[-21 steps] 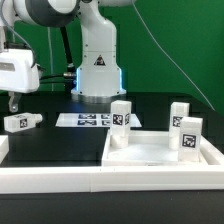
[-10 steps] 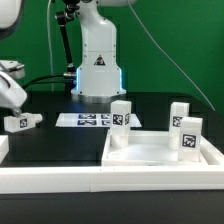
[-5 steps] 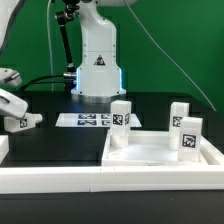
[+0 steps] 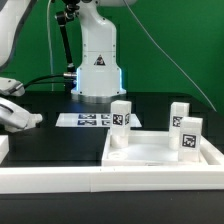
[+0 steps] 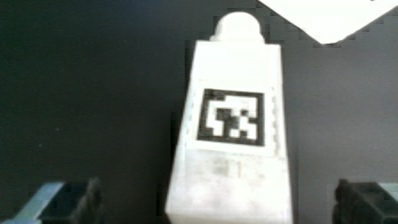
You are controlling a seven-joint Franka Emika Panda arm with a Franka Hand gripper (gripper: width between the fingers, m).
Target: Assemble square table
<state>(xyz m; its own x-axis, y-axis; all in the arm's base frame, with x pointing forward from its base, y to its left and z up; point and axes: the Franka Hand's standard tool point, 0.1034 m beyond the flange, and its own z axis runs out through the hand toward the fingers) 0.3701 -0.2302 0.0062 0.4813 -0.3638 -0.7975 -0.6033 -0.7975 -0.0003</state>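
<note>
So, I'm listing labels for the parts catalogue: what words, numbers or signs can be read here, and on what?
No readable words or numbers anywhere.
Robot base: a triangular warning sign, with small print too blurred to read.
Lying leg: a black-and-white square tag, a pattern, not text.
Standing legs: similar tags, no text.
Marker board: a row of tags, too small to make out.

Gripper (image 4: 14, 116) perhaps hiding leg (image 5: 228, 130)
</note>
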